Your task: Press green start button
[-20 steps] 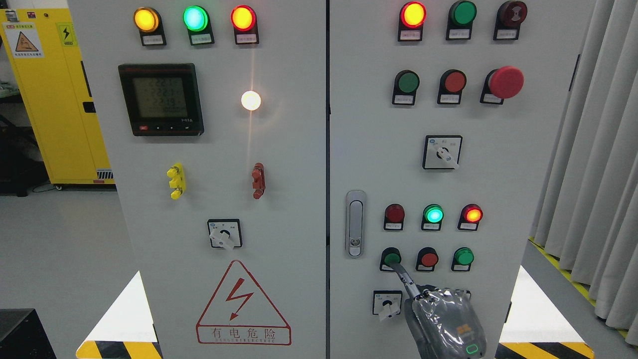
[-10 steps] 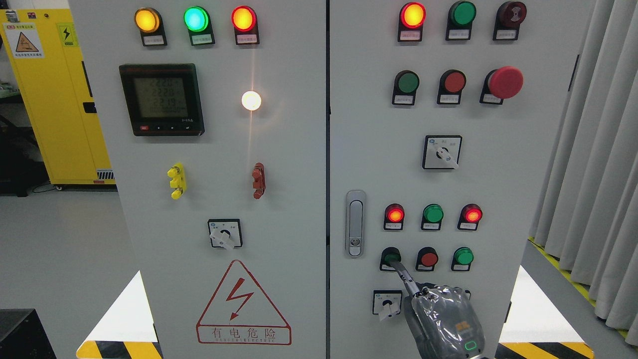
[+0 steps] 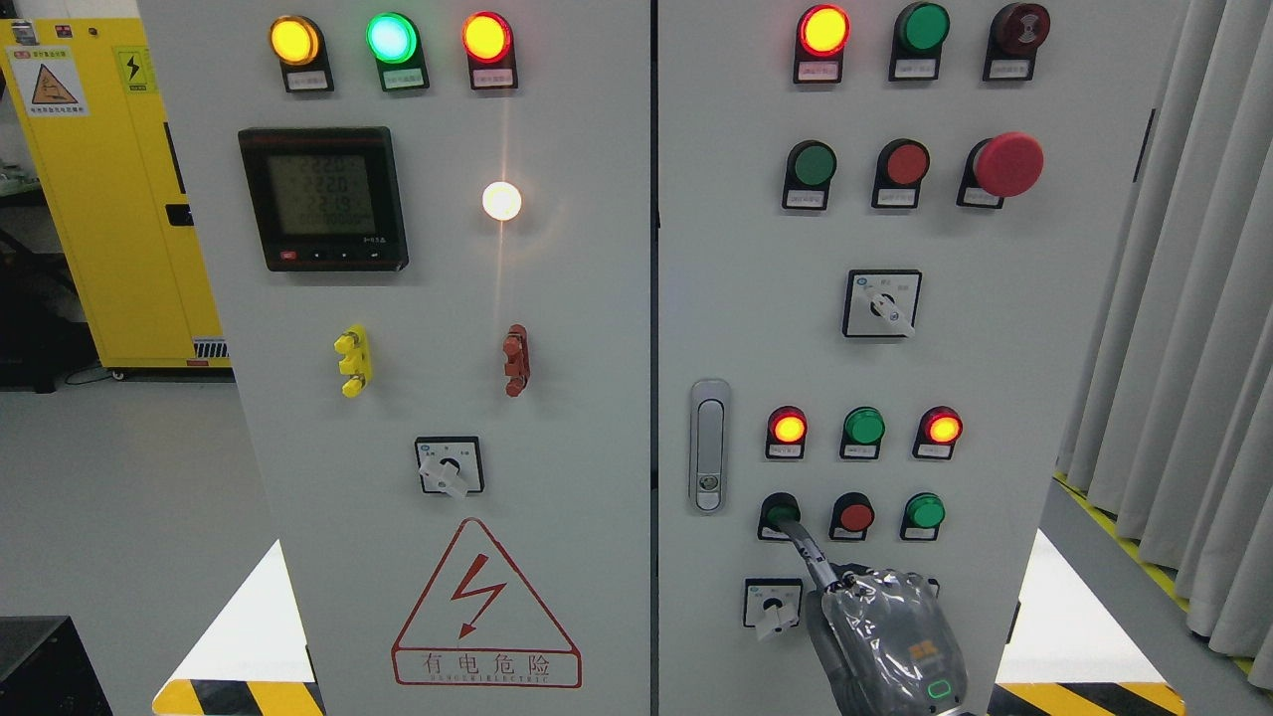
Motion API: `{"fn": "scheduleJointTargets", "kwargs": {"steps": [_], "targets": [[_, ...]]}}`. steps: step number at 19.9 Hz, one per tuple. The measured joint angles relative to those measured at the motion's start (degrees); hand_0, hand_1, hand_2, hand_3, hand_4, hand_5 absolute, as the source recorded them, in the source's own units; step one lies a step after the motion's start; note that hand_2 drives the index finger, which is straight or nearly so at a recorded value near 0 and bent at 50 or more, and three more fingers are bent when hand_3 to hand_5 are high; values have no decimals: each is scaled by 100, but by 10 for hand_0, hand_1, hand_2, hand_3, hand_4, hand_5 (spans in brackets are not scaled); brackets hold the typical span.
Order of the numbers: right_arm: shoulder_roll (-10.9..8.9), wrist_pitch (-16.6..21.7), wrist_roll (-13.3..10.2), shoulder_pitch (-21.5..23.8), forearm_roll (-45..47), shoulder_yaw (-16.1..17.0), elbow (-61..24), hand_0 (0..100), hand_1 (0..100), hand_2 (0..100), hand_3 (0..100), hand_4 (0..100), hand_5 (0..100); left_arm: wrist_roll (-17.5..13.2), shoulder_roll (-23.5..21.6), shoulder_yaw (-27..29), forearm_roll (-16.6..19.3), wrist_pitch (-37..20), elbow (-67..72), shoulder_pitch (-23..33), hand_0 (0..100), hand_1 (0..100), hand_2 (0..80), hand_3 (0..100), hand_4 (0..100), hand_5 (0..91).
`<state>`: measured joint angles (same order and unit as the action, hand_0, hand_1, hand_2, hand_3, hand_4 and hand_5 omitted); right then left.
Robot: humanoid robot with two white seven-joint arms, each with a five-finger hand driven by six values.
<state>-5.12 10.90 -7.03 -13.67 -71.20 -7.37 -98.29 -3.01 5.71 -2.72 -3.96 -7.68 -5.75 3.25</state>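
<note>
Right hand (image 3: 885,636) at bottom edge, index finger (image 3: 808,553) extended onto green start button (image 3: 780,513), other fingers curled, red button (image 3: 854,516) just beside, rotary switch (image 3: 773,604) below-left.

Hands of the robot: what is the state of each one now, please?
Right hand: curled, one finger extended onto the green start button, holding nothing.
Left hand: not in view.

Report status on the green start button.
Right hand extended finger on round green start button, lower left of right panel. Left hand out of view. Nothing blocking.
</note>
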Motion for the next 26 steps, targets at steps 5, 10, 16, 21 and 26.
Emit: {"fn": "scheduleJointTargets", "kwargs": {"steps": [5, 10, 16, 21, 26], "targets": [[0, 28, -249, 39, 9, -3, -126, 1000, 1000, 0, 802, 882, 947, 0, 0, 0, 0, 0, 0, 0, 120, 556, 0, 0, 0, 0], [0, 82, -428, 137, 74, -39, -281, 1000, 1000, 0, 794, 876, 945, 0, 0, 0, 0, 0, 0, 0, 120, 556, 0, 0, 0, 0], [2, 129, -513, 336, 883, -204, -471, 1000, 1000, 6, 733, 835, 896, 0, 0, 0, 0, 0, 1, 0, 120, 556, 0, 0, 0, 0], [2, 202, -490, 473, 2363, -386, -664, 945, 916, 34, 514, 601, 634, 0, 0, 0, 0, 0, 1, 0, 120, 556, 0, 0, 0, 0], [2, 314, -154, 704, 4010, -509, -869, 961, 830, 0, 252, 300, 251, 0, 0, 0, 0, 0, 1, 0, 120, 556, 0, 0, 0, 0]]}}
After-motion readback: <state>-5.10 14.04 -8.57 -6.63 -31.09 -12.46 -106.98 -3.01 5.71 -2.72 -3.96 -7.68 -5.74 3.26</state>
